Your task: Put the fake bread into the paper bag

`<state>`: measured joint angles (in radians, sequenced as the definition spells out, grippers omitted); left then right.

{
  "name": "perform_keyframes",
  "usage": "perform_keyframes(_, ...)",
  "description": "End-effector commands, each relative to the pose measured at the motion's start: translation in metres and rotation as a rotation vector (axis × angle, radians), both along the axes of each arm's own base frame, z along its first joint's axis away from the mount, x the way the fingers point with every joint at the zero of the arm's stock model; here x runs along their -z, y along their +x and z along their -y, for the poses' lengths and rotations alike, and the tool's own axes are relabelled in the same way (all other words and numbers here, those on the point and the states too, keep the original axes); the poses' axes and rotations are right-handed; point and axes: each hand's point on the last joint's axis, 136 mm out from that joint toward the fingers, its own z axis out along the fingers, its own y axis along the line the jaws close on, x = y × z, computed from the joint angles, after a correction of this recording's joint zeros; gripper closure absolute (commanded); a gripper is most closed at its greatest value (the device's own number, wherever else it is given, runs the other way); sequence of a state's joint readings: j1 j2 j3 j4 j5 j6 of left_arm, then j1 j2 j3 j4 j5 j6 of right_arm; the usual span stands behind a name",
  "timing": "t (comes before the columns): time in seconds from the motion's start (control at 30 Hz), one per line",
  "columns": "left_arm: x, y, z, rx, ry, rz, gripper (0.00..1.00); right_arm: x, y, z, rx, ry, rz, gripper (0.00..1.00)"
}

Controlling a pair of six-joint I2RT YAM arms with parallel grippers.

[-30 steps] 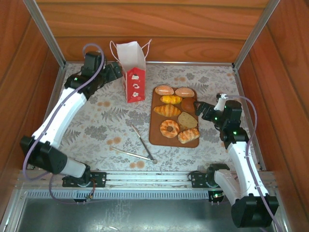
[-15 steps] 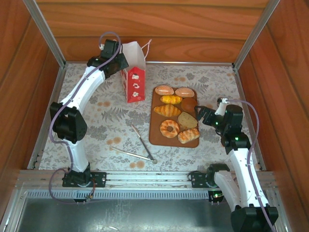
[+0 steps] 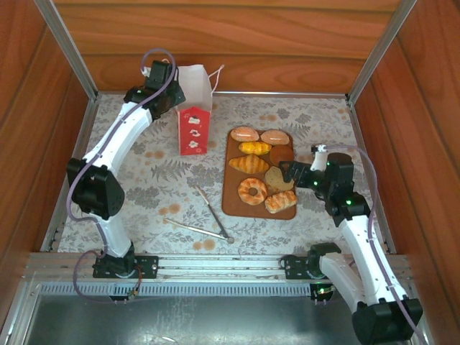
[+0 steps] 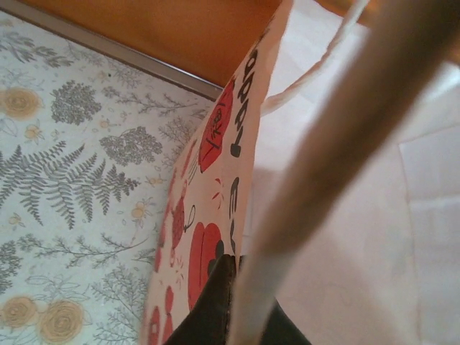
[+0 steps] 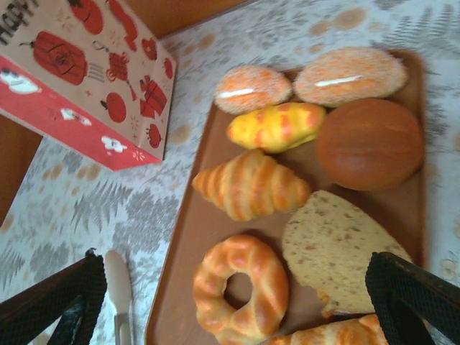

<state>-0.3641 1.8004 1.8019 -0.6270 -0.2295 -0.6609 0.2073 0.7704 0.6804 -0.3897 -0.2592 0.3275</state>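
The paper bag [image 3: 194,121] stands upright at the back left, white with a red lower band. My left gripper [image 3: 175,96] is shut on its top left rim. In the left wrist view the black fingers [image 4: 215,305] pinch the bag wall [image 4: 215,165], and a blurred cord handle [image 4: 338,129] crosses in front. Several pieces of fake bread [image 3: 249,164] lie on a brown board [image 3: 231,203]. My right gripper [image 3: 289,172] hangs open at the board's right side. In the right wrist view it [image 5: 241,305] straddles the ring doughnut [image 5: 241,287] and the tan slice [image 5: 338,244], touching neither.
Metal tongs [image 3: 208,215] lie on the floral cloth in front of the board. Wooden walls and metal rails [image 3: 273,93] close in the table on three sides. The bag's printed side [image 5: 79,72] faces the board.
My left gripper has closed on the bag's rim, and the bag has shifted slightly left. My right gripper has moved left over the board's right side, staying open.
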Motion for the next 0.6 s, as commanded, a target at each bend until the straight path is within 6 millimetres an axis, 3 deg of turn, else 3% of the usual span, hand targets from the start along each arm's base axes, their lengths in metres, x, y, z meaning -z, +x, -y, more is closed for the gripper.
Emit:
perform_keyframes(0.0,-0.034,-0.02,-0.016,0.005,0.022,0.064,1.0,-0.014,-0.008,-0.024,-0.134,-0.081,0.068,0.0)
perform_keyframes(0.3,-0.055,-0.064,-0.06,-0.043,0.022,0.116,1.0,0.001,-0.042,-0.099,-0.439,-0.198,0.023,0.0)
perform_keyframes(0.57,-0.066,-0.11,-0.081,-0.019,-0.045,0.166,1.0,0.043,-0.086,-0.168,-0.693,-0.424,-0.103,0.0)
